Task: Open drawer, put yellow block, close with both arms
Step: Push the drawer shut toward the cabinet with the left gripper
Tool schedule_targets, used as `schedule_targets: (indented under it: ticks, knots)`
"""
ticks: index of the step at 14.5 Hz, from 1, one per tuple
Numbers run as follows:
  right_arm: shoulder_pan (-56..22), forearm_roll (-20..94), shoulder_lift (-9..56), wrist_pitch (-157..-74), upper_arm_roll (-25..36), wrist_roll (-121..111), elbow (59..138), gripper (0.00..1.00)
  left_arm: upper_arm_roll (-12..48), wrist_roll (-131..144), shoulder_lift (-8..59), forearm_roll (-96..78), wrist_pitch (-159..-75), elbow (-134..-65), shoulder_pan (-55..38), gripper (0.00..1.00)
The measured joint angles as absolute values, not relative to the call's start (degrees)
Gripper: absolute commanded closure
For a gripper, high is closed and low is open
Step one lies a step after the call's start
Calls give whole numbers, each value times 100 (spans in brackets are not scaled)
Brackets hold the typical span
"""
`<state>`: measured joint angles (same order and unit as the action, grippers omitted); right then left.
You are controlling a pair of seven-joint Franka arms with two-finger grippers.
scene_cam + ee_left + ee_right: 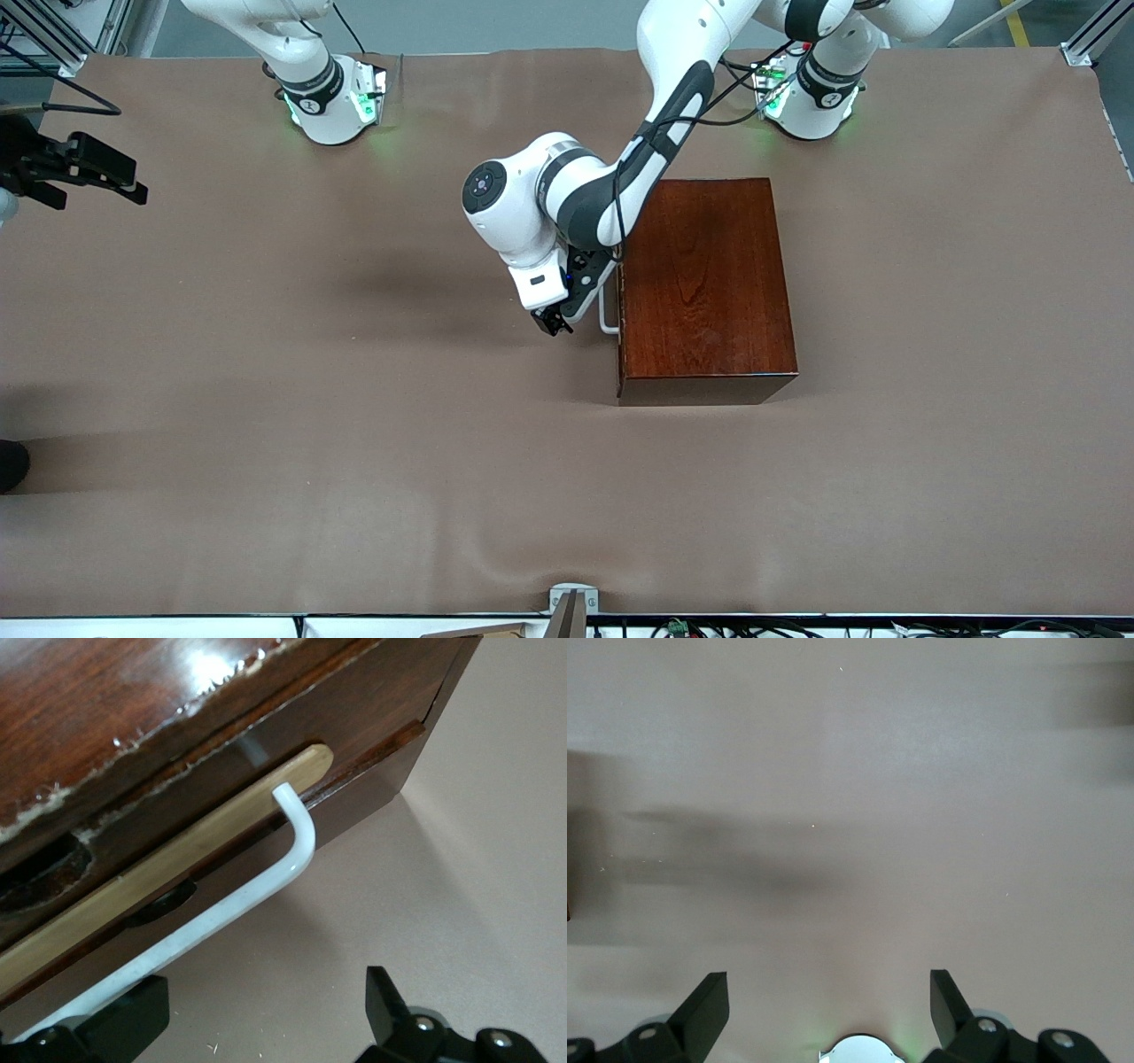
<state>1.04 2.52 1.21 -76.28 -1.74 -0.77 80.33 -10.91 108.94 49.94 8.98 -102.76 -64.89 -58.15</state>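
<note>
The dark reddish-brown wooden box (704, 283) stands mid-table. Its drawer front faces the right arm's end, with the white U-shaped handle (608, 312) sticking out. The drawer is pushed in or nearly so; only a thin pale-wood strip (177, 870) shows above the handle (266, 886) in the left wrist view. My left gripper (555, 322) is open and empty just in front of the handle. In the left wrist view (266, 1020) the handle runs past one fingertip (124, 1014) and is not between the jaws. My right gripper (829, 1010) is open and empty, high over bare table. The yellow block is out of view.
The brown table cover (354, 425) spreads wide around the box. The right arm's green-lit base (332, 102) and the left arm's base (811, 102) stand along the edge farthest from the front camera. The right arm's black hand (80, 168) waits at the table's end.
</note>
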Motion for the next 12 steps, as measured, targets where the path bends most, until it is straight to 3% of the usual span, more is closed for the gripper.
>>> schedule_targets:
  ticks: [12]
  knots:
    - [97,170,118,-7634,-168,-77,8036,0,-1030,10895,4828,901,-10486,-6442,-5859,0]
